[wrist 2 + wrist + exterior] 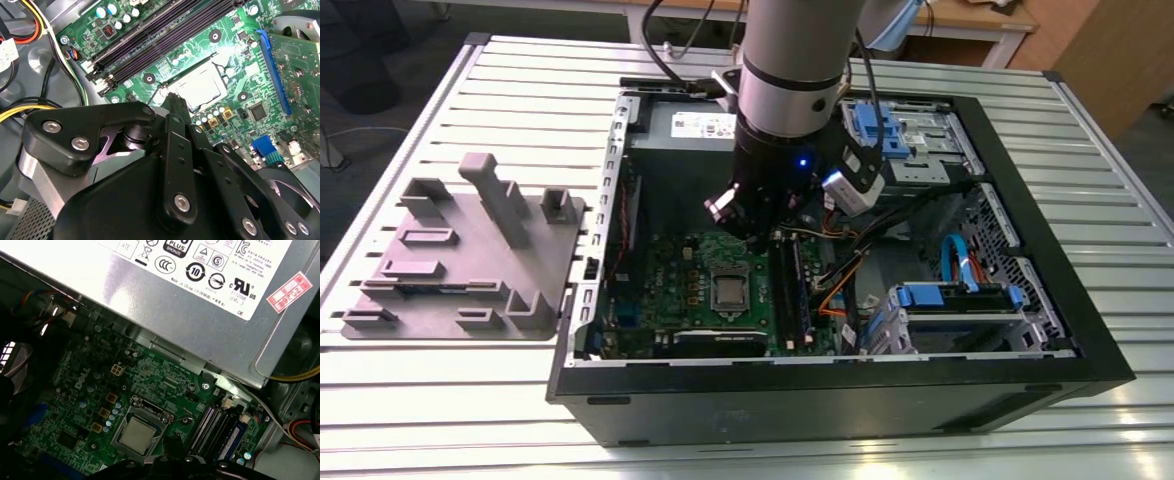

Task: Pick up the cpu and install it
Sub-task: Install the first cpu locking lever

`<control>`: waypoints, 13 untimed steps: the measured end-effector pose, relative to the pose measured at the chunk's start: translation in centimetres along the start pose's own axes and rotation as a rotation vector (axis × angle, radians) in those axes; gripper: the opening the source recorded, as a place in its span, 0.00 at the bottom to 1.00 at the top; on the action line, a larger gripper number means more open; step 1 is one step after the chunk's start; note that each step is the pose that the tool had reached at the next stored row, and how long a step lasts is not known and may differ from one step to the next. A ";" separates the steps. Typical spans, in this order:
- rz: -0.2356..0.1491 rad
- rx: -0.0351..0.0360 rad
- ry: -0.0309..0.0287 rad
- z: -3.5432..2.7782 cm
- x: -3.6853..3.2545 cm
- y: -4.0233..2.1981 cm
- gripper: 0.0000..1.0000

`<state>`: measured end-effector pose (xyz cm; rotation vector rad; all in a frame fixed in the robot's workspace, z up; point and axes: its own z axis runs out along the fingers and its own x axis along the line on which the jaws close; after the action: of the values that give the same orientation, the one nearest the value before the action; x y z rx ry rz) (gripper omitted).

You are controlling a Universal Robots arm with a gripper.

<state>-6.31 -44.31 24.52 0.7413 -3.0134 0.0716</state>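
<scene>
Sitting in socket, cpu (137, 434), fingers (176, 107) partly hiding it

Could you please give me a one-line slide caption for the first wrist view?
CPU seated in the green motherboard's socket, beneath the grey power supply.

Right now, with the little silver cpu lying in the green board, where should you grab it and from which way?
Probably by two opposite thin edges of the cpu, coming straight down from above. It lies flat and low inside the socket frame, with the memory slots close beside it, so coming in sideways looks blocked.
</scene>
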 end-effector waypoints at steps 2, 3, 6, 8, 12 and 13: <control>0.000 -0.0021 -0.0006 -0.58 0.03 -0.02 0.10; 0.000 -0.0029 -0.0007 -0.91 0.05 -0.03 0.10; 0.000 -0.0057 -0.0013 -1.77 0.09 -0.07 0.10; 0.000 -0.0084 -0.0022 -1.95 0.09 -0.07 0.10; 0.000 -0.0126 -0.0044 -1.94 -0.06 0.21 0.10; 0.000 -0.0139 -0.0052 -1.92 -0.15 0.38 0.10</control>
<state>-6.31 -43.80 26.42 0.7419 -3.0155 0.0488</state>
